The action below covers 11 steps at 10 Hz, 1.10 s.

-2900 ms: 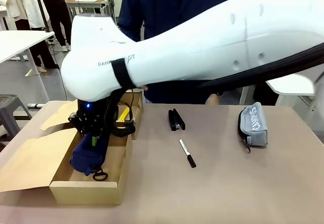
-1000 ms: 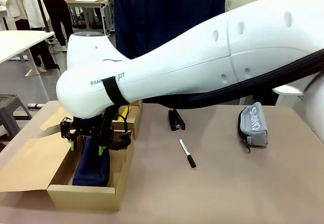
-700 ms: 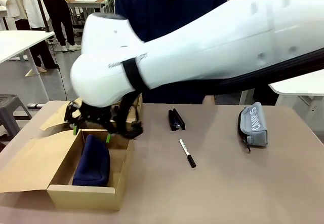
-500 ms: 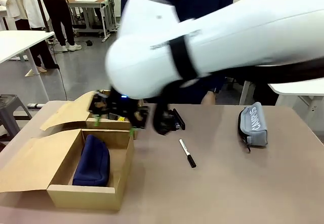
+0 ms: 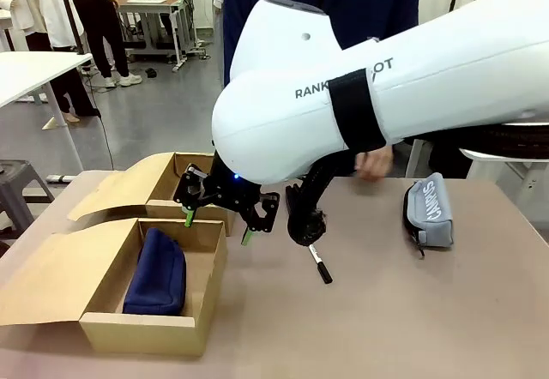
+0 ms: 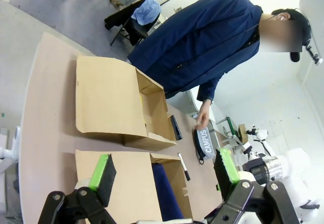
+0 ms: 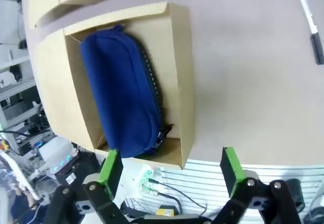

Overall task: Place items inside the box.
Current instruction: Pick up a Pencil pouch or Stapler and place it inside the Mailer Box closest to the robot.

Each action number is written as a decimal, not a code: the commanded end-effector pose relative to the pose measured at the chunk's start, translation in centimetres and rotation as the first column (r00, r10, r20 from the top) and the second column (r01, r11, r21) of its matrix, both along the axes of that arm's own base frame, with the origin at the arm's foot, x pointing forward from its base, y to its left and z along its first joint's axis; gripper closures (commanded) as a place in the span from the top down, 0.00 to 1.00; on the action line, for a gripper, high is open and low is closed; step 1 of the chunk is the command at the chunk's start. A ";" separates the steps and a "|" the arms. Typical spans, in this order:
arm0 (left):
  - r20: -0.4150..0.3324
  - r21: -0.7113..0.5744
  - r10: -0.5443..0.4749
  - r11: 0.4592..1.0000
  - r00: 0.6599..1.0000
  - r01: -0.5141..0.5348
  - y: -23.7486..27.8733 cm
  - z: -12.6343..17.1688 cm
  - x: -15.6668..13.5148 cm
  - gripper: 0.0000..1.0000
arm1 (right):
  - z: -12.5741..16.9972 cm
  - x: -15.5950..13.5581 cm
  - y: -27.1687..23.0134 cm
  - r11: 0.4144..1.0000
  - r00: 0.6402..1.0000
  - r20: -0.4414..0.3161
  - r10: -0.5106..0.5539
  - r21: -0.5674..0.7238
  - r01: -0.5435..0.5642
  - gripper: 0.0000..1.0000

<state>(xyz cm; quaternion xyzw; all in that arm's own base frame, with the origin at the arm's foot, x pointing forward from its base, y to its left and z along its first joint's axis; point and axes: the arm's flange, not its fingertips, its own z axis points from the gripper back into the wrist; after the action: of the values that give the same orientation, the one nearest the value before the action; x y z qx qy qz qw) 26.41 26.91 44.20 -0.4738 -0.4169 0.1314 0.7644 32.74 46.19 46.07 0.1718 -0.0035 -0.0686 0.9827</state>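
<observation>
The navy blue pouch lies inside the near cardboard box, also seen from above as the pouch in the box. My right gripper hangs open and empty above the box's right rim, fingers spread wide. The marker pen lies on the table to the right, partly behind the wrist. My left gripper is open and empty, high over the table's left side. From there I see one black stapler and the marker. The utility knife and the other stapler are hidden.
A second open box stands behind the first, flaps spread left. A grey pouch printed CAMPUS lies at the right, with the person's hand just left of it. The person stands at the far edge.
My right gripper let go of the navy pouch in the near box, opened, rose and swung right over the box's rim. The person's hand has come forward near the grey pouch.
</observation>
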 end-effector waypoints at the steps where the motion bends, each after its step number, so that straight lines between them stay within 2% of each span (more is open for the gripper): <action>1: 0.037 0.000 -0.001 1.000 0.999 0.001 -0.1 0.0 0.1 1.00 | 1.8 3.1 -7.0 0.991 0.993 -0.112 -0.046 0.122 0.060 1.00; 2: 0.037 0.000 -0.001 1.000 0.999 0.001 -0.1 0.0 0.1 1.00 | 3.1 4.4 -11.9 0.974 0.982 -0.168 -0.080 0.198 0.114 1.00; 4: 0.037 0.000 -0.001 1.000 0.999 0.001 -0.1 0.0 0.1 1.00 | 5.2 4.1 -20.7 0.917 0.966 -0.252 -0.065 0.366 0.158 1.00; 5: 0.037 0.000 -0.001 1.000 0.999 0.001 -0.1 0.0 0.1 1.00 | 6.1 3.7 -24.6 0.878 0.962 -0.265 -0.074 0.440 0.189 1.00; 6: 0.037 0.000 -0.001 1.000 0.999 0.001 -0.1 0.0 0.1 1.00 | 6.6 3.0 -28.8 0.834 0.959 -0.285 0.011 0.532 0.148 1.00; 7: 0.037 0.000 -0.001 1.000 0.999 0.001 -0.1 0.0 0.1 1.00 | 6.8 2.6 -33.3 0.781 0.954 -0.298 0.027 0.602 0.166 1.00; 8: 0.037 0.000 -0.001 1.000 0.999 0.001 -0.1 0.0 0.1 1.00 | 6.7 1.6 -38.3 0.729 0.958 -0.286 0.025 0.661 0.178 1.00; 9: 0.037 0.000 -0.001 1.000 0.999 0.001 -0.1 0.0 0.1 1.00 | 6.2 0.2 -42.4 0.690 0.971 -0.238 -0.023 0.699 0.188 1.00; 10: 0.037 0.000 -0.001 1.000 0.999 0.001 -0.1 0.0 0.1 1.00 | 5.4 -1.7 -46.3 0.616 0.989 -0.141 -0.051 0.775 0.143 1.00; 11: 0.037 0.000 -0.001 1.000 0.999 0.001 -0.1 0.0 0.1 1.00 | 3.4 -4.1 -49.6 0.574 0.994 -0.009 -0.107 0.816 0.069 1.00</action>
<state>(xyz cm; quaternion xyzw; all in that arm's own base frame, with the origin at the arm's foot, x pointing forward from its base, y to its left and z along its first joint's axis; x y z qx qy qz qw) 26.40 26.90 44.22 -0.4738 -0.4171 0.1313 0.7644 30.37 -1.76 51.53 0.5718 0.0622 -0.1369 0.8065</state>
